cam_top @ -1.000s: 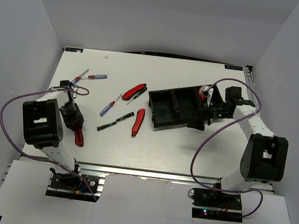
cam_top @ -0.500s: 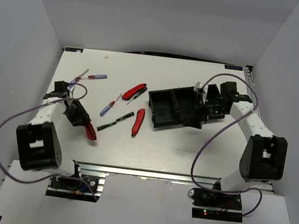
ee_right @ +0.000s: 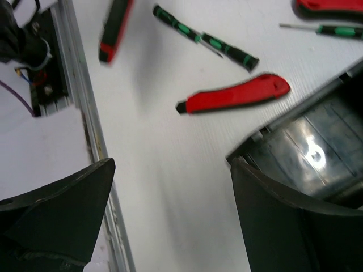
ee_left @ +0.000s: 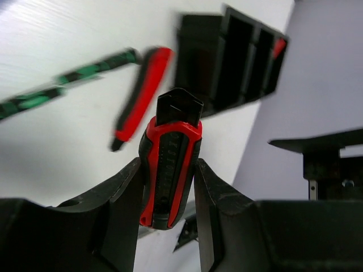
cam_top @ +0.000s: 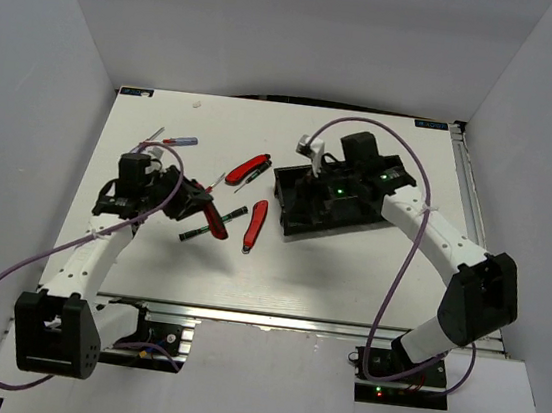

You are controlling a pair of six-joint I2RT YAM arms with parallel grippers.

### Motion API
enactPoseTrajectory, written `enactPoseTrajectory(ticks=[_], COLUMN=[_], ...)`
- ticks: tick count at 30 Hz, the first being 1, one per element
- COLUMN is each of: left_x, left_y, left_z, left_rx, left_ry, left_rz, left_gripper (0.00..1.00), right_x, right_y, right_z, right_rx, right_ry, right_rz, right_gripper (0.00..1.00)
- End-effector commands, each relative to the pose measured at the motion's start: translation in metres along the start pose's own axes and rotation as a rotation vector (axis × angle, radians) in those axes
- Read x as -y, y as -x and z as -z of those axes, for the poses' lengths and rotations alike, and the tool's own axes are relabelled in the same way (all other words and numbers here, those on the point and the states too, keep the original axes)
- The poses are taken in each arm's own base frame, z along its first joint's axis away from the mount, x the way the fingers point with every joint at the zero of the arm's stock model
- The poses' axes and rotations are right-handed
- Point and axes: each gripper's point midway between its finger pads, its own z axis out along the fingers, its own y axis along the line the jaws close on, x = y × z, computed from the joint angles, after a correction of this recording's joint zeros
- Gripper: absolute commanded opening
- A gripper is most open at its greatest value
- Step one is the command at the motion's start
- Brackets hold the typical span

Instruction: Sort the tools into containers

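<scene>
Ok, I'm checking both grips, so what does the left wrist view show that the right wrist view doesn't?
Only left wrist: the left end effector clamping a red-and-black knife. Only right wrist: the right end effector open and empty, plus a metal rail. Both: the black tray, a loose red knife and a green-marked screwdriver.

The left arm stretches forward from its base, wrist turned toward the middle, its hand (ee_left: 169,165) clamped on a red knife (ee_left: 170,141) held between both fingers. The right arm reaches far to the left, its hand (ee_right: 170,170) spread wide apart and holding nothing.
</scene>
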Motion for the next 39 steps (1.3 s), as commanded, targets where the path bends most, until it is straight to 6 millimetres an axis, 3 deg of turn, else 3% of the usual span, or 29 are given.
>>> enactPoseTrajectory(ticks=[1, 6, 12, 20, 26, 34, 36, 39], left_x=[0.059, 0.087, 0.116, 0.134, 0.141, 0.144, 0.144, 0.147], left_y=[-0.007, -0.023, -0.035, -0.048, -0.056, -0.061, -0.061, -0.061], left_z=[-0.004, -0.018, -0.023, -0.037, -0.043, -0.049, -0.05, -0.051], left_rx=[-0.002, -0.041, -0.063, -0.103, -0.128, -0.149, -0.15, -0.152], left_ry=[-0.181, -0.229, -0.295, -0.316, -0.33, -0.34, -0.338, -0.36], left_rz=[-0.026, -0.042, -0.058, -0.08, -0.082, -0.087, -0.086, -0.094], left_gripper=[0.0, 0.0, 0.0, 0.0, 0.0, 0.0, 0.0, 0.0], right_x=[-0.01, -0.03, -0.032, -0.02, -0.015, -0.01, -0.011, -0.011], right_y=[0.051, 0.06, 0.067, 0.057, 0.061, 0.051, 0.048, 0.044], right_z=[-0.008, -0.029, -0.04, -0.056, -0.063, -0.073, -0.073, -0.074], right_rx=[0.104, 0.098, 0.098, 0.074, 0.079, 0.063, 0.059, 0.053], right_ry=[-0.085, -0.013, -0.005, -0.047, -0.047, -0.032, -0.029, -0.028], right_rz=[-0.052, -0.087, -0.104, -0.125, -0.129, -0.153, -0.157, -0.161], right_gripper=[0.89, 0.89, 0.88, 0.87, 0.83, 0.68, 0.6, 0.4])
